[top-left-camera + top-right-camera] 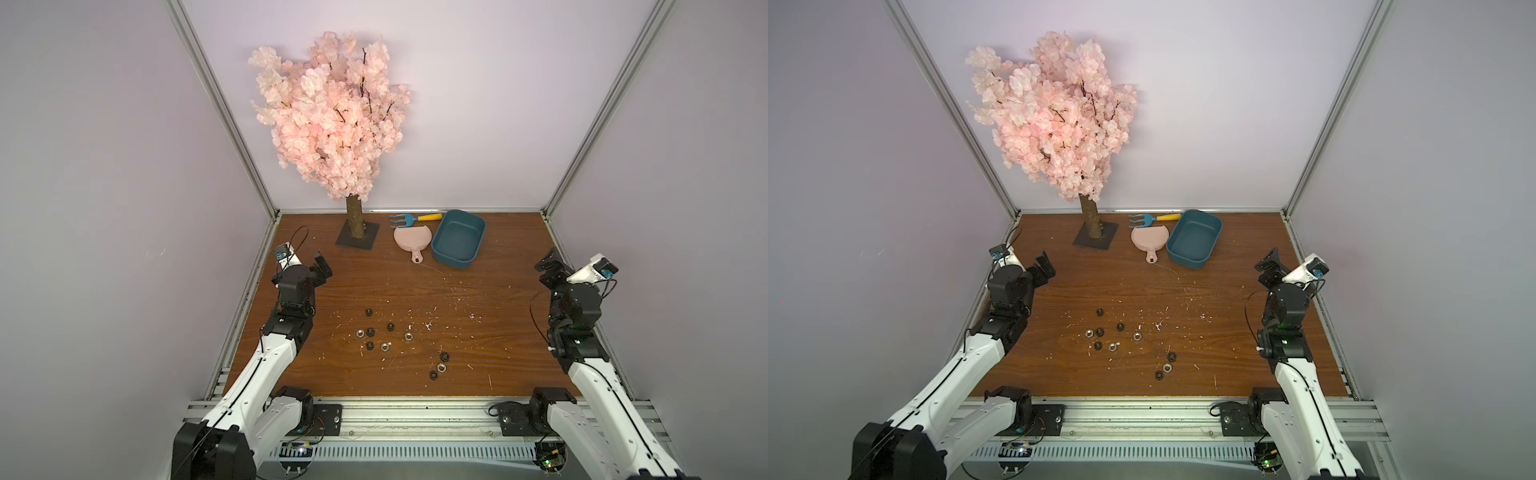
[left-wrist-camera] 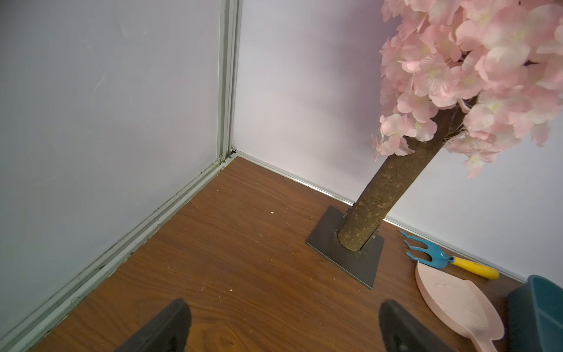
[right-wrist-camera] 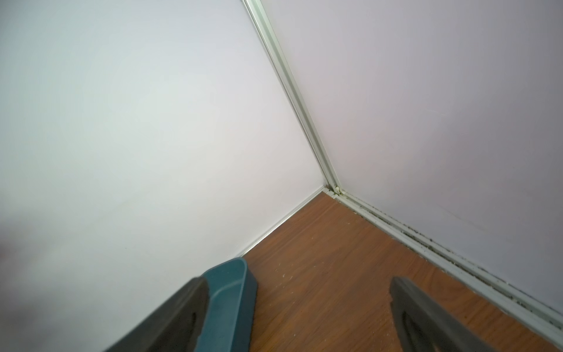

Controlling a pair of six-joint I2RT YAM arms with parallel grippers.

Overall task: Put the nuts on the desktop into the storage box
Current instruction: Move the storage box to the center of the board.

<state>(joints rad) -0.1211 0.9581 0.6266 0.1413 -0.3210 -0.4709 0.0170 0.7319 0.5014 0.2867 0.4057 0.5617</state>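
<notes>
L pincer, R pincer: wide apart, empty.

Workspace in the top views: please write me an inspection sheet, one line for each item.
Surface: brown desktop, speckled with white flecks.
Job's things: about ten nuts loose on the near half; storage box at the back, no nut seen inside.
Clutter: pink dustpan, blue rake and blossom tree, all at the back.
Grippers: left gripper and right gripper open, empty, near the side edges.
Cables: black cable loops on both arms, clear of the nuts.
Surroundings: pale walls, aluminium frame.
</notes>
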